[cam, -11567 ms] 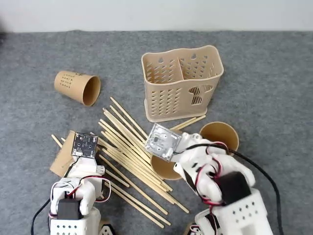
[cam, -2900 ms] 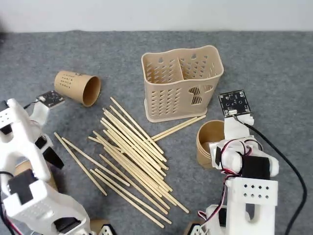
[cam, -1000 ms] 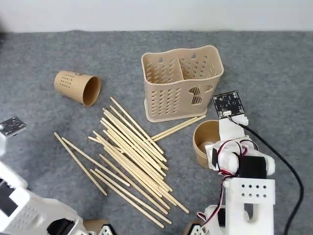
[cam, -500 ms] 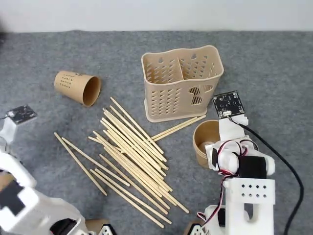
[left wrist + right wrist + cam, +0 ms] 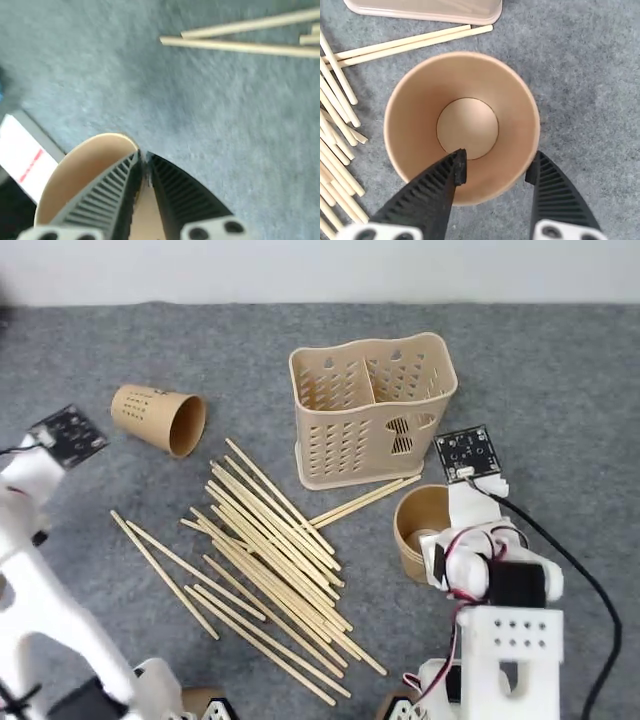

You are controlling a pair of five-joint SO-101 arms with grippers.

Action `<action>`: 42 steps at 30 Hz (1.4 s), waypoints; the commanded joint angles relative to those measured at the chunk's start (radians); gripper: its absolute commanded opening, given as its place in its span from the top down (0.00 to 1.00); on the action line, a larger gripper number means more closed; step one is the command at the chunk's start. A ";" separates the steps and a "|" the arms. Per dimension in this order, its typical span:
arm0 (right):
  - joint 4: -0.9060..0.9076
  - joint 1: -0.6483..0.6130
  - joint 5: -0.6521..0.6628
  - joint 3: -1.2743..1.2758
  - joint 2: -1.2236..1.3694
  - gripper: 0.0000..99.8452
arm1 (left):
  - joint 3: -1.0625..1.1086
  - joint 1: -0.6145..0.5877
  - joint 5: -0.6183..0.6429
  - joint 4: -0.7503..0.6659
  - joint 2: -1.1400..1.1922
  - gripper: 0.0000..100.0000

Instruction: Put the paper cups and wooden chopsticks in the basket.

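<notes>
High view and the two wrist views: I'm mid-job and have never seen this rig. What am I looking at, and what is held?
Two small robot arms sit side by side at a grey table. The high view looks down from a fixed camera; each wrist view rides on one arm, looking along its jaws. On the table: a basket, scattered wooden chopsticks, one paper cup on its side, one upright cup. The right arm's jaws stand open astride the upright cup's wall. The left arm's jaws pinch a third cup.
</notes>
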 commanded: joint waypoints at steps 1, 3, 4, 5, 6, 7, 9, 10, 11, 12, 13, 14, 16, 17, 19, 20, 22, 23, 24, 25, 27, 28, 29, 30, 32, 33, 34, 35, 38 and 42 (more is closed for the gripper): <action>0.024 -0.004 -0.008 -0.014 -0.127 0.79 | -0.044 0.100 0.101 0.018 -0.123 0.99; 0.038 -0.004 -0.008 -0.014 -0.213 0.79 | -0.047 0.163 0.166 0.018 -0.180 0.99; 0.038 -0.004 -0.003 -0.014 -0.255 0.79 | -0.047 0.195 0.192 0.017 -0.209 0.99; 0.036 -0.004 -0.002 -0.012 -0.297 0.79 | -0.047 0.232 0.215 0.012 -0.241 0.99; 0.036 -0.004 -0.002 -0.012 -0.337 0.79 | -0.047 0.267 0.244 0.002 -0.273 0.99; 0.035 -0.004 0.000 -0.012 -0.371 0.79 | -0.047 0.301 0.284 -0.011 -0.304 0.99; 0.033 -0.004 0.000 -0.012 -0.426 0.79 | -0.047 0.370 0.368 -0.048 -0.359 0.99; 0.033 -0.004 0.000 -0.012 -0.447 0.79 | -0.045 0.405 0.411 -0.064 -0.381 0.99; 0.033 -0.004 -0.003 -0.012 -0.464 0.79 | -0.045 0.440 0.459 -0.081 -0.399 0.99; 0.033 -0.004 -0.006 -0.012 -0.478 0.79 | -0.045 0.476 0.505 -0.095 -0.416 0.99; 0.031 -0.004 -0.006 -0.012 -0.490 0.79 | -0.044 0.511 0.555 -0.110 -0.427 0.99; 0.028 -0.004 -0.006 -0.012 -0.499 0.79 | -0.044 0.548 0.606 -0.124 -0.431 0.99; 0.025 -0.004 -0.008 -0.012 -0.522 0.79 | -0.044 0.615 0.709 -0.161 -0.439 0.99; 0.025 -0.004 -0.008 -0.014 -0.532 0.79 | -0.044 0.643 0.756 -0.181 -0.439 0.99; 0.024 -0.002 -0.009 -0.014 -0.550 0.79 | -0.044 0.700 0.839 -0.218 -0.437 0.99; 0.015 -0.001 -0.009 -0.014 -0.561 0.79 | -0.044 0.727 0.878 -0.236 -0.436 0.99; -0.002 0.042 -0.032 -0.014 -0.585 0.79 | -0.044 0.781 0.944 -0.273 -0.439 0.99; -0.021 0.079 -0.055 -0.014 -0.596 0.79 | -0.044 0.812 0.968 -0.292 -0.439 0.99; -0.038 0.117 -0.075 -0.014 -0.605 0.79 | -0.044 0.844 0.993 -0.310 -0.439 0.99; -0.051 0.162 -0.089 -0.014 -0.611 0.79 | -0.044 0.873 1.019 -0.325 -0.439 0.99; -0.074 0.234 -0.106 -0.012 -0.619 0.79 | -0.036 0.933 1.066 -0.358 -0.437 0.99; -0.082 0.262 -0.106 -0.011 -0.622 0.79 | -0.022 0.962 1.086 -0.385 -0.440 0.99; -0.087 0.285 -0.107 -0.009 -0.624 0.79 | -0.001 0.993 1.103 -0.416 -0.442 0.99; -0.090 0.303 -0.107 -0.009 -0.625 0.79 | 0.024 1.022 1.117 -0.445 -0.442 0.99; -0.090 0.334 -0.107 -0.009 -0.625 0.79 | 0.085 1.073 1.140 -0.508 -0.442 0.99; -0.090 0.348 -0.107 -0.009 -0.625 0.79 | 0.124 1.099 1.146 -0.545 -0.442 0.99; -0.090 0.366 -0.107 -0.009 -0.625 0.79 | 0.166 1.128 1.146 -0.588 -0.442 0.99; -0.090 0.384 -0.107 -0.009 -0.625 0.79 | 0.206 1.154 1.146 -0.629 -0.442 0.99; -0.090 0.450 -0.107 -0.009 -0.625 0.79 | 0.320 1.211 1.148 -0.767 -0.442 0.99; -0.101 0.536 -0.109 -0.008 -0.627 0.79 | 0.441 1.293 1.149 -0.954 -0.442 0.99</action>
